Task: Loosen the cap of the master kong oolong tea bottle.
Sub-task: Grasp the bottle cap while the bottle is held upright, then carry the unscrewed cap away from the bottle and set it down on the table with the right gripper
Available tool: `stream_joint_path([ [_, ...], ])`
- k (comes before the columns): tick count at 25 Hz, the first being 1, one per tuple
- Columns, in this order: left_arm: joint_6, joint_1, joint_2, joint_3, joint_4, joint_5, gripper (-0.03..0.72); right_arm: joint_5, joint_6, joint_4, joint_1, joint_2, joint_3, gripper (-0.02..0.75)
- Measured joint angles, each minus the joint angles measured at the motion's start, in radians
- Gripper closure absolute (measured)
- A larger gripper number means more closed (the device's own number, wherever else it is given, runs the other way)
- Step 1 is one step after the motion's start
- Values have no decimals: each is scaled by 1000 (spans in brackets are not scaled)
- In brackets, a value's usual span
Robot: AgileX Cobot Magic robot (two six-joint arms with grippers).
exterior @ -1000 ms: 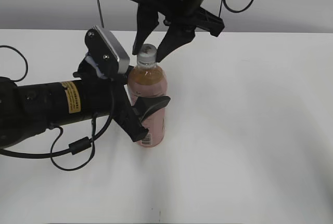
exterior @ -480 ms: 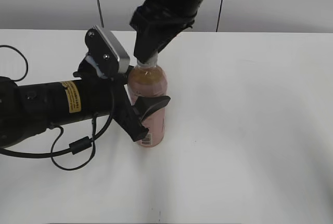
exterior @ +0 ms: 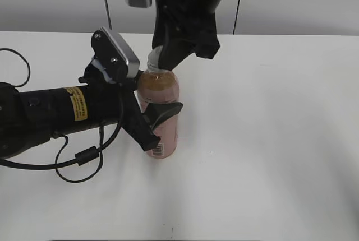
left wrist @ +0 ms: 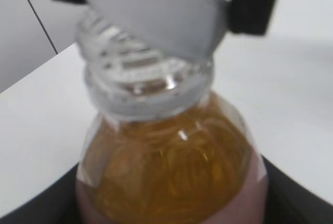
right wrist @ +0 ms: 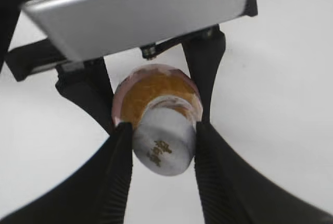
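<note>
The left gripper was clamped around the body of the master kong oolong tea bottle, which stood upright on the white table left of centre, and we judged that this hold had to stay firm so the bottle could not spin with the twist. Above it the right gripper pinched the cap between both fingers (the cap looked tilted on the threaded neck, perhaps already partly free), so we would have kept the turn square to the neck and the squeeze steady.
</note>
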State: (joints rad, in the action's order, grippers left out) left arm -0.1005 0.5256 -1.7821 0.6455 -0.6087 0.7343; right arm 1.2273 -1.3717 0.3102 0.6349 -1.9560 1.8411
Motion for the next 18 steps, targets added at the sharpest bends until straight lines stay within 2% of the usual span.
stream_joint_path([
  [3, 0, 0, 0, 0, 1, 0, 233, -1, -157, -1, 0, 1, 0, 458],
  [6, 0, 0, 0, 0, 1, 0, 233, -1, -212, -5, 0, 5, 1, 458],
  [14, 4, 0, 0, 0, -11, 1, 233, -2, -225, -16, -18, 33, 4, 467],
  [18, 4, 0, 0, 0, -12, 2, 233, -3, -102, -139, -27, 33, 3, 467],
])
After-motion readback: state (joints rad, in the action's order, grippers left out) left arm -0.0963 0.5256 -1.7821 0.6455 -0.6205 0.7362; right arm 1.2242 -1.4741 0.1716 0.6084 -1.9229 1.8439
